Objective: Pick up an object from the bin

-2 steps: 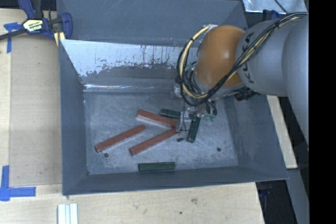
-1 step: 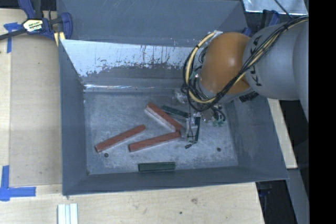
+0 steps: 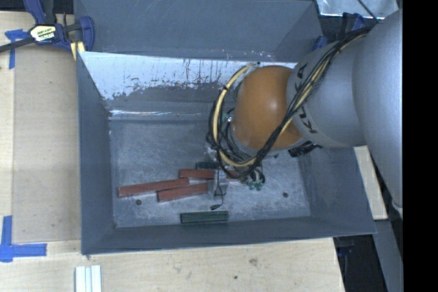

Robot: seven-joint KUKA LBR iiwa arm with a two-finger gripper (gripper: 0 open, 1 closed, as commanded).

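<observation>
No text reads clearly; dark letters (image 3: 306,123) on the silver arm casing (image 3: 345,96) are half hidden.

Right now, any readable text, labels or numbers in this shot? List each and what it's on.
Dark lettering on the silver arm: partly behind the cables, not readable as a whole.
Red-brown bars: no print to be seen.
Dark green bar: no print to be seen.
Bin: no label or number to be seen.
</observation>
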